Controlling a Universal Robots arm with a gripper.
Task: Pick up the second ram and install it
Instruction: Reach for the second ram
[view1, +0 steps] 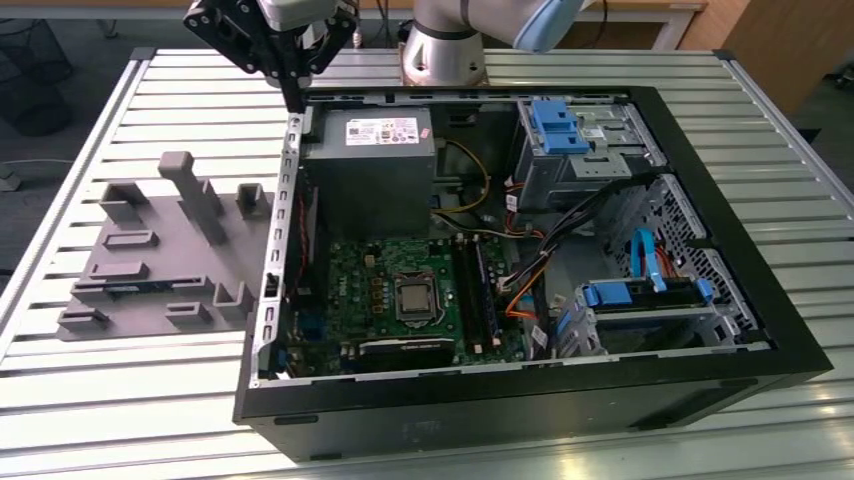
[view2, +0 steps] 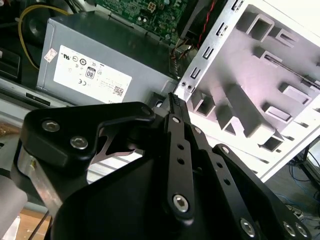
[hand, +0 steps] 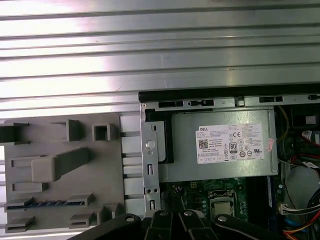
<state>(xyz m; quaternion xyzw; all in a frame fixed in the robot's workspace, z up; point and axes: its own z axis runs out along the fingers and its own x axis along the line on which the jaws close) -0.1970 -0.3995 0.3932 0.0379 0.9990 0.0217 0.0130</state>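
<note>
On the counter (view1: 134, 400), the holder tray (view1: 147, 262) lies to the exterior view's left of the open computer case (view1: 534, 400), with the second ram (hand: 47, 203) in a tray slot. Inside the case, the power supply (view1: 367, 180) sits behind the motherboard (view1: 358, 290).

A big white sticker (hand: 232, 143) sits on the flat face of the grey power-supply box (hand: 220, 172). It has rows of tiny black letters, a small square code near one end, and a line of little round and boxy signs. In the exterior view the sticker is a pale patch at one end of the box. In the second wrist view a tiny second sticker (view2: 48, 55) sits at the box's corner, just beside the big one. The small words cannot be read for sure.
</note>
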